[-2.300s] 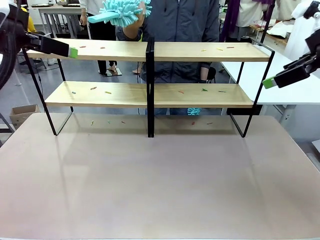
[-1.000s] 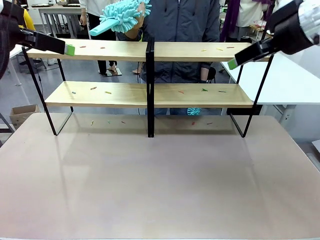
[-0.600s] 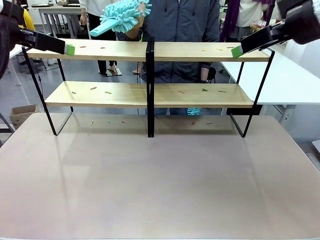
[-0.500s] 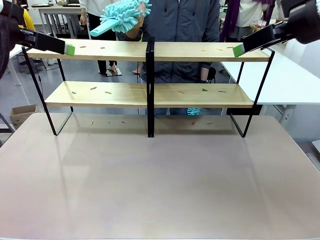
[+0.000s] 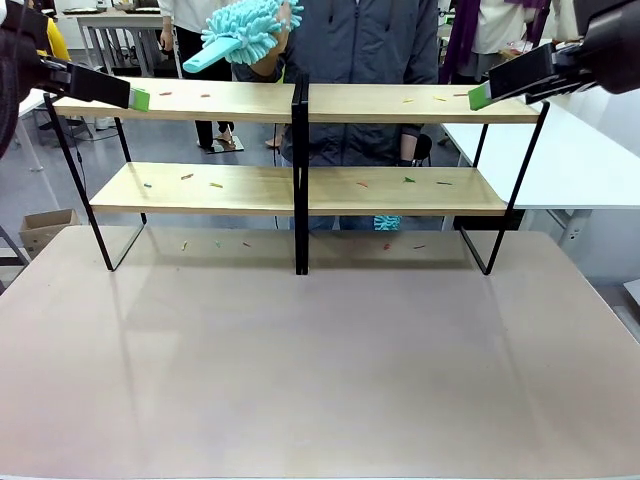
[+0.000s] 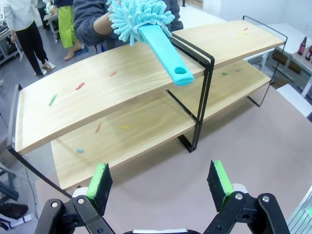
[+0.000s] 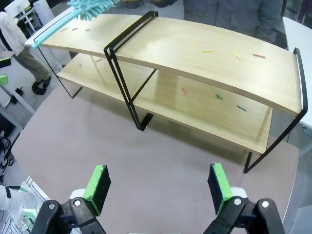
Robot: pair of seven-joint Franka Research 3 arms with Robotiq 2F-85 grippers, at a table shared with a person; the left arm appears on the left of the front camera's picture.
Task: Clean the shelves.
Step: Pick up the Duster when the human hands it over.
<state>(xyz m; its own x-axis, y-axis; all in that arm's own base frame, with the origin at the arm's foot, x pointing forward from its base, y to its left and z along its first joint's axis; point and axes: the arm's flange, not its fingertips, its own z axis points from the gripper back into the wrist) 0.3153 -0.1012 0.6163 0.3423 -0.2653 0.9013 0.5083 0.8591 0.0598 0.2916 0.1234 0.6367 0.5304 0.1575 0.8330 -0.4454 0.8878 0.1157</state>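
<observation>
A pale tabletop [image 5: 320,380] stretched in front of the shelves [image 5: 260,190], which stood across its far part, two wooden boards on a thin black frame split by a central upright [image 5: 299,170]. Small coloured scraps [image 5: 408,180] lay scattered on both boards and on the tabletop beneath the shelves. The robot's left hand [image 6: 160,181] hovered at the left end of the shelves, level with the top board [image 5: 380,103], its green-padded fingers spread wide and holding nothing. The right hand [image 7: 158,187] hung at the right end of the shelves, also level with the top board, spread equally wide and likewise holding nothing. Behind the shelves, close to the upright, stood a person [image 5: 370,40] in a dark jacket, gripping a turquoise duster [image 5: 245,25] by its fluffy head. The duster was raised above the left half of the top board, clear of the wood, with its flat handle pointing out over the shelves toward the left hand.
</observation>
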